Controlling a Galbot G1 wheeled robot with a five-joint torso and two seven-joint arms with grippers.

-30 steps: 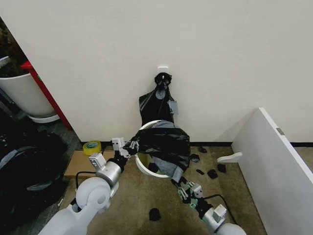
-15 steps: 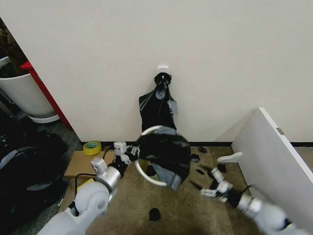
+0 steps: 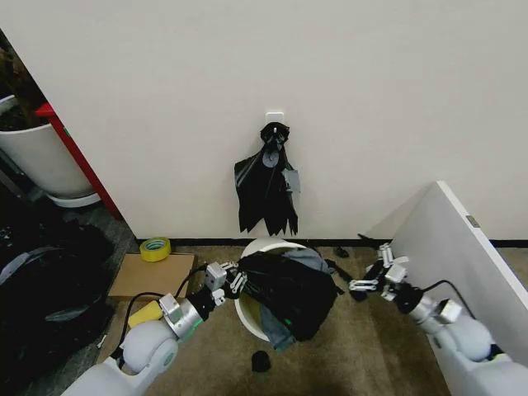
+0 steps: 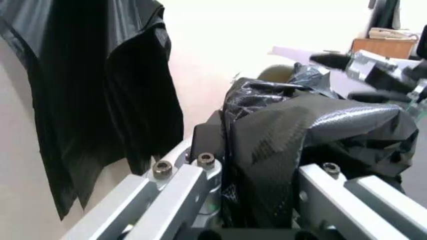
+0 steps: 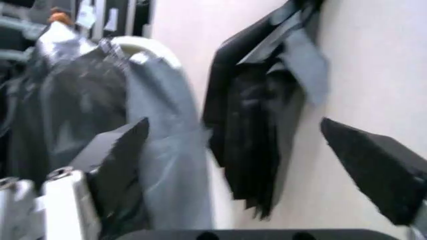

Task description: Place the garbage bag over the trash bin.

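Wall (image 3: 371, 99) behind, carpet (image 3: 346, 355) below — against them stands the trash bin (image 3: 266, 247), its white rim showing at the back, with the garbage bag (image 3: 289, 289) draped across its front and right side, crumpled and hanging past the rim. Left gripper (image 3: 234, 279) reaches in low from the robot's left, arm stretched out above the floor, fingers clamped on the bag's edge at the bin's left rim. Right gripper (image 3: 373, 279) hovers beside the bin to the right, fingers spread apart, holding nothing. Above, a bunch of black plastic (image 3: 266, 191) hangs from the wall.
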